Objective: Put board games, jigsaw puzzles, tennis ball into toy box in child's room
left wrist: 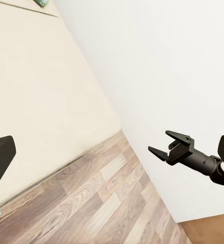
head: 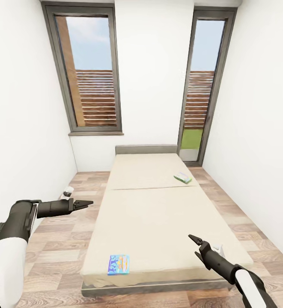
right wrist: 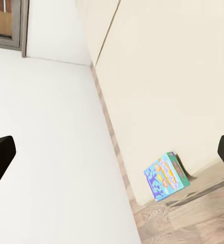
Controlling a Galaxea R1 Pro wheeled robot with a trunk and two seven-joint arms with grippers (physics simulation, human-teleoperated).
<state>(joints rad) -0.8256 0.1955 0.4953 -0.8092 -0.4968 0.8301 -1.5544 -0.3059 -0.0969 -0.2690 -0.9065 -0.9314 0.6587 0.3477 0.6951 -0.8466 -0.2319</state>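
Head view: a low wide bed (head: 158, 214) with two cream mattresses and a grey frame fills the middle of the frame, running back to a white wall with two tall grey-framed windows (head: 90, 72). A thin, mostly blue board game box (head: 118, 265) lies flat near the bed's lower left corner. A white-green-yellow board game box (head: 183, 178) lies at the right edge of the far mattress, right of centre. The left end effector (head: 86, 203) hovers at left over the brown-grey wood-plank floor (head: 60, 244), fingers spread wide and empty. The right end effector (head: 195, 247) hangs at lower right over the bed's edge, fingers spread, holding nothing.

Left wrist view: cream mattress upper left, plank floor below, the right end effector (left wrist: 165, 144) at right with spread fingers.

Right wrist view: the blue box (right wrist: 165, 177) sits lower right on the mattress, near its edge.
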